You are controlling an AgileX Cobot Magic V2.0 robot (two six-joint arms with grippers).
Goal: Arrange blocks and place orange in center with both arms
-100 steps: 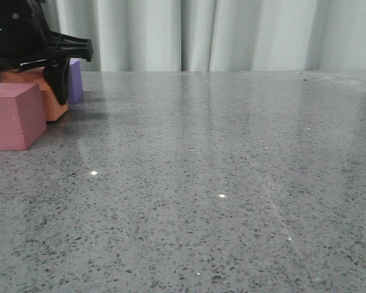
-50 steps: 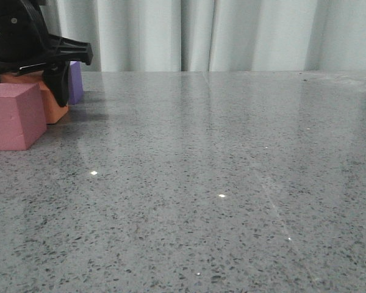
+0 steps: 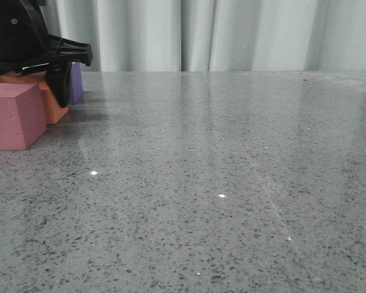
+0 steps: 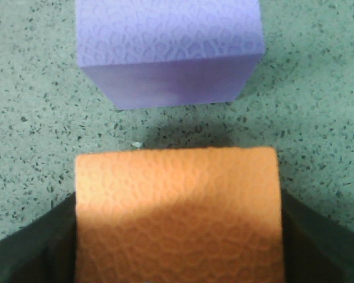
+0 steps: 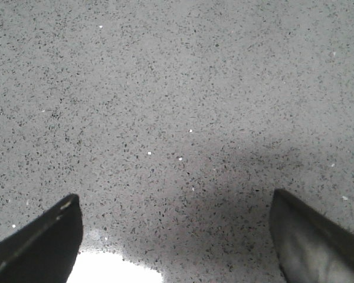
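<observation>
At the far left edge of the speckled grey table (image 3: 219, 183), the left gripper (image 3: 52, 64) is sitting down over the orange cube (image 3: 52, 101), its black fingers (image 4: 38, 247) astride both side faces, and the jaws are opening to release that cube. The cube is resting on the table between the pink-red cube (image 3: 12, 116) nearer the camera and the purple cube (image 3: 76, 82) behind it; a strip of bare table is showing between orange and purple in the left wrist view. To the right, the table is lying wide open up to the pale curtain (image 3: 232, 33). The right gripper (image 5: 177, 236) is hanging over bare table, its jaws spread wide apart and holding nothing.
</observation>
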